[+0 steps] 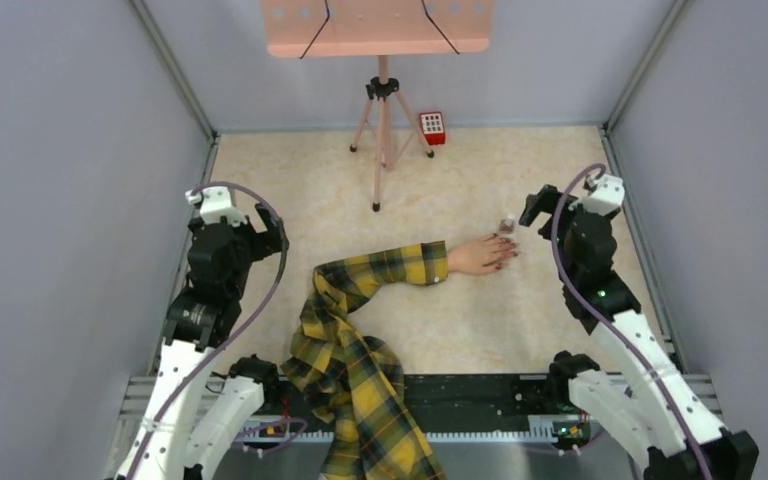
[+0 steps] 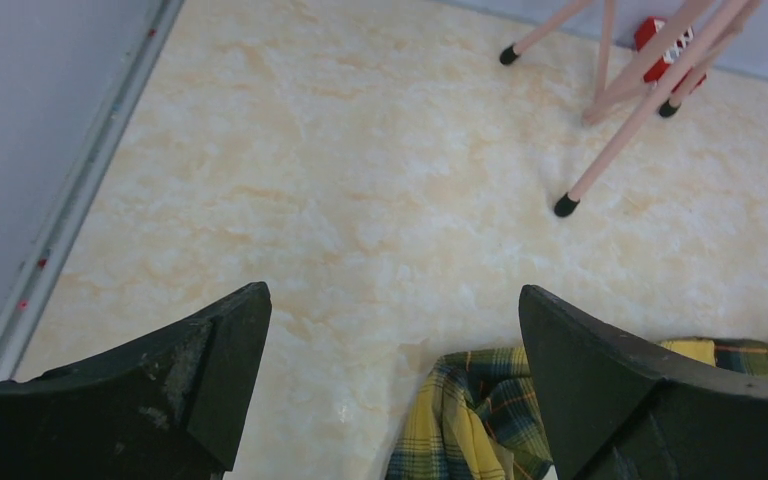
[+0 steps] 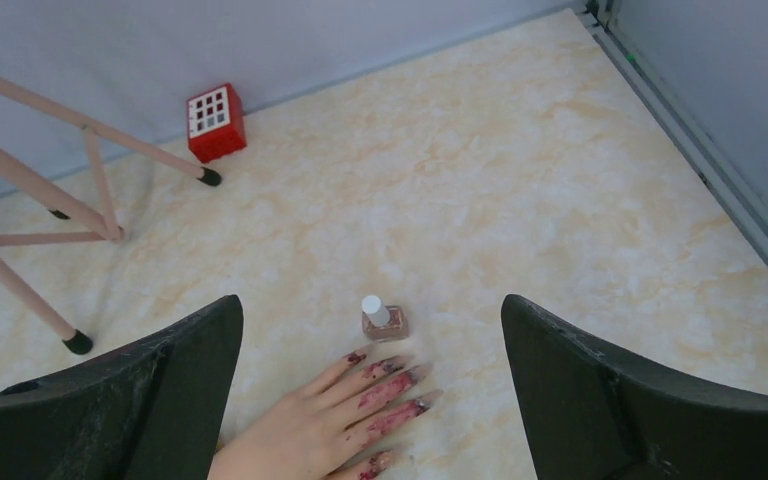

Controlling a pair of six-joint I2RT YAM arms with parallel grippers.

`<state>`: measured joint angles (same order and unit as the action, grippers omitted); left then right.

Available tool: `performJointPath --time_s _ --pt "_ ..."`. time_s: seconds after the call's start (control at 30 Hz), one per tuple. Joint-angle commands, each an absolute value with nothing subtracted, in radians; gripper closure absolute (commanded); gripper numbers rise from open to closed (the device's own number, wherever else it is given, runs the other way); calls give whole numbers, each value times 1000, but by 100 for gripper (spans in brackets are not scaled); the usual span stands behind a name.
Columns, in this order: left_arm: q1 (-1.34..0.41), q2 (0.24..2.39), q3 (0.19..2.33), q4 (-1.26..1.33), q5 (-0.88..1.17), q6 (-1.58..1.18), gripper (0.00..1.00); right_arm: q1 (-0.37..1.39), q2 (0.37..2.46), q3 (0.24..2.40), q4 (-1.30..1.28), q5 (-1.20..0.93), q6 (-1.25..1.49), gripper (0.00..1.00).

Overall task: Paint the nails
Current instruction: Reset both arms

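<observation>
- Two sets of fingers are in view, and both stand spread wide with nothing between them.
- The left fingers (image 2: 190, 380) hang over bare worktop (image 1: 440, 320) on the left side, well apart from the mannequin hand (image 1: 480, 255).
- In the left wrist view, a fold of the yellow-black plaid sleeve (image 2: 470, 410) lies just below the gap.
- The right fingers (image 3: 600, 390) hover above the right part of the worktop. They point nearly level, out over the mannequin hand's fingertips, which show in the gap.
- The nails (image 3: 415, 376) are dark red and glossy. They sit at the tips of the pale hand, which lies flat, palm down, right of the worktop's centre with its fingertips pointing right.
- Red smears run back from the nails along the hand's fingers. The lowest nail in the right wrist view is partly cut off at the picture's edge.
- A small polish bottle (image 3: 384, 322) with a white cap stands upright just beyond the fingertips, close beside the uppermost nail. Whether they touch is hard to tell.
- The sleeve runs left from the wrist, then bends down to the near edge, where the cloth bunches between the two arm bases.
- A pink tripod (image 1: 383, 110) stands at the far side under a pink board (image 1: 375, 25).
- A small red keypad box (image 1: 432, 127) sits just right of the tripod against the back wall.
</observation>
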<state>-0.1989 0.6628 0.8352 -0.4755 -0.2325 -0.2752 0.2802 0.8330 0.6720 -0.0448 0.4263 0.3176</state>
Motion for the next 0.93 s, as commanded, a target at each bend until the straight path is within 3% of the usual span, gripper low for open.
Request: performJointPath --time_s 0.0,0.33,0.9 --pt "-194 599 894 -464 -359 -270 1 278 658 609 -17 379 241 3" --pt "-194 482 845 -407 -347 -213 1 279 384 468 118 365 163 3" --pt "-194 488 854 -418 -344 -222 1 278 377 466 117 360 157 3"
